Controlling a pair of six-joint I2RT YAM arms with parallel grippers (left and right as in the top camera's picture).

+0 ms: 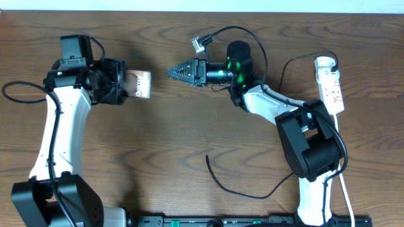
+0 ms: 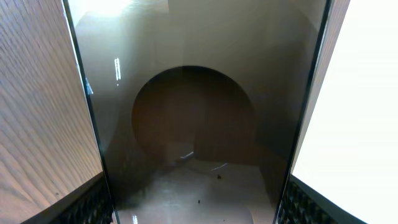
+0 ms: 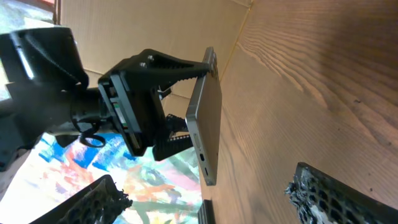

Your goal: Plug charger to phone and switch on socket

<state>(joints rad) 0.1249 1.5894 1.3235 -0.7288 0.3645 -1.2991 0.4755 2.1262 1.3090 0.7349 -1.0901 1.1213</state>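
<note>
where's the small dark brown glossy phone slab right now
Overhead, the dark brown phone is upper left, clamped in the left gripper, free end toward the right gripper.

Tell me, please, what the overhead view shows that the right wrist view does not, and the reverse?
Only the overhead view shows the socket beside the right arm, the charger lying on the table, and both arms whole. Only the right wrist view shows the phone's thin edge, with a port slot in it, turned toward the camera. Both show the left gripper clamped on the phone, and the right gripper open and empty, aimed at the phone.
</note>
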